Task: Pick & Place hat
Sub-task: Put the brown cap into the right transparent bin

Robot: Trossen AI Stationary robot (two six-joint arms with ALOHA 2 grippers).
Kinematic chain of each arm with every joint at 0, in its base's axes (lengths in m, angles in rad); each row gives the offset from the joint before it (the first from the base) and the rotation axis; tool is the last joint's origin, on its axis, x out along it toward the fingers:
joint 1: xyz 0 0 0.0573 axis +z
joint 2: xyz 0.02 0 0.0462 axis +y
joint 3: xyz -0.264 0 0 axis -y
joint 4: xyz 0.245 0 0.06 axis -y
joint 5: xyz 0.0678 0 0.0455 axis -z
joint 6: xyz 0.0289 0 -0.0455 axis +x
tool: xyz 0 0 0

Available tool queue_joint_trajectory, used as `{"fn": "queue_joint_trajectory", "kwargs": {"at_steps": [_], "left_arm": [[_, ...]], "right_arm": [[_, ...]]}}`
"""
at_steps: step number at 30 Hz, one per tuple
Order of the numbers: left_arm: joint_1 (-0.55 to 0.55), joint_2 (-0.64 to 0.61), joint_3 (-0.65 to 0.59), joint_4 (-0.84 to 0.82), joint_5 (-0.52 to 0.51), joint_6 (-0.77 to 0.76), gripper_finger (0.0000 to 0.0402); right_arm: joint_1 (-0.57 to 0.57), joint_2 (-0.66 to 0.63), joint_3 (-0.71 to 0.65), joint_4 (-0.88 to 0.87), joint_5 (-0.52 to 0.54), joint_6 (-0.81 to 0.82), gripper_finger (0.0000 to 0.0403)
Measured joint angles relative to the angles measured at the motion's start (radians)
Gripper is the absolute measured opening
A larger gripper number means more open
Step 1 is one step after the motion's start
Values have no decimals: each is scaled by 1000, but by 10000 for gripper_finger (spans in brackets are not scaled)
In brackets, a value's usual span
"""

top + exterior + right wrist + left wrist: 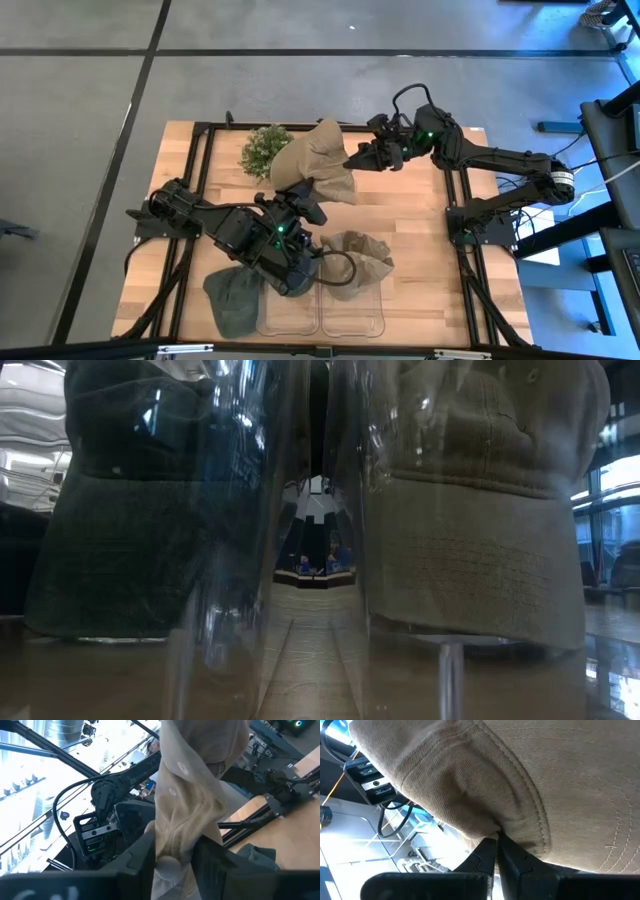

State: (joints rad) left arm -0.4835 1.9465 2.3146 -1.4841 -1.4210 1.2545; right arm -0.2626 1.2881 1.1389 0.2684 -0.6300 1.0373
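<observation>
- Three hats on the counter (420, 290), by my count: a dark green hat (232, 297) at the lower left of the high view, a tan hat (360, 262) just right of it at lower centre, and a beige hat (322, 165) up at the top centre.
- Two clear bins (320, 312) sit side by side at the bottom edge; the green and tan hats look draped on or against them, so I'd call those two nearly placed.
- One small green plant (266, 150) stands just left of the beige hat.
- Right tool (352, 160) is at the beige hat's right edge, and its wrist view shows the fingers closing around a bunched fold of that fabric (182, 815), pinched between them.
- Left tool (497, 852) is pressed together on the beige hat's seam edge, so that one isn't released yet.
- My read: roughly two thirds along, with the beige hat left to carry down.
</observation>
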Motion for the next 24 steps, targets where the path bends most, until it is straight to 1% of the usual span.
{"fn": "queue_joint_trajectory", "kwargs": {"at_steps": [4,6,9,13,19,22,24], "left_arm": [[0,0,0,0,2,-1,3],[0,0,0,2,31,-13,3],[0,0,0,7,84,-76,7],[1,0,0,8,87,-186,16],[2,0,0,7,92,-342,6],[2,0,0,8,133,-419,6],[2,0,0,7,172,-492,14]], "right_arm": [[0,0,0,0,-1,-30,95],[0,0,0,0,-1,-50,85],[0,0,0,0,-1,-76,66],[-2,0,0,-1,-35,-103,39],[-2,0,0,-2,-45,-123,39],[-5,0,0,-3,-46,-123,39],[-9,0,0,-4,-46,-123,39]]}}
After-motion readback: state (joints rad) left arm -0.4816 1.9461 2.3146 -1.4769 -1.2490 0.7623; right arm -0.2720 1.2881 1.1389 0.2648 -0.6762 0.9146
